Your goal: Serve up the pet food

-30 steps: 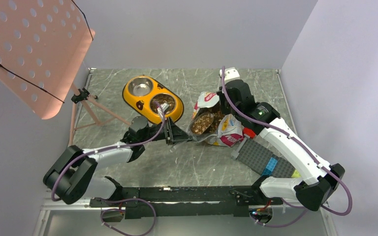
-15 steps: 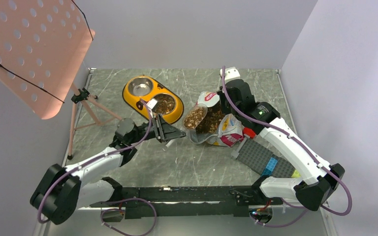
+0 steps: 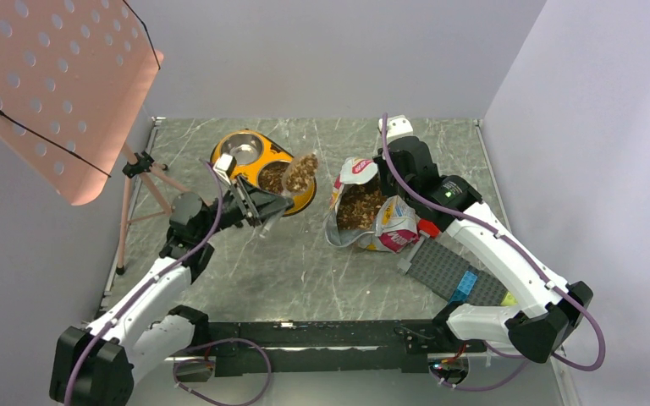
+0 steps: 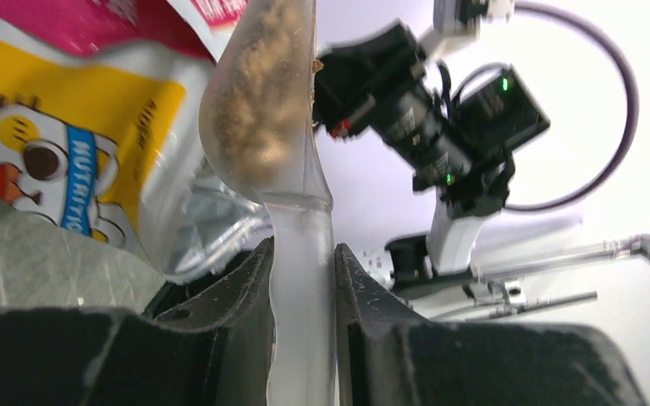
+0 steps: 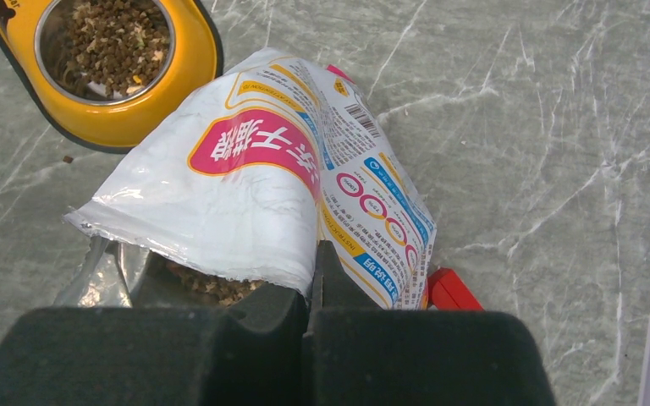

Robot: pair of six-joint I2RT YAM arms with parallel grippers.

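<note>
The left jaws are clenched on the handle of a clear scoop [image 4: 301, 254]. The scoop's bowl, just ahead of them, is heaped with pet food [image 3: 300, 172]. From above, that load hangs over the yellow double bowl [image 3: 239, 180], at the steel cup [image 5: 106, 42] nearest the jaws' tips. This cup already has a layer of brown kibble in it. The other steel cup [image 3: 241, 150], farther beyond the left jaws, shines bare.

The right jaws are pinched shut on the rim of the bag [image 5: 258, 182]. They hold its mouth open, and more kibble shows inside, right below them. The bag slumps on the tabletop [image 5: 542, 127] ahead of them.

As I judge it, serving is well under way. One cup is partly filled and another scoopful is lifted and poised above it. What remains is to tip this load in. More scoops may be needed, perhaps for the bare cup too, and then the scoop is set down.
</note>
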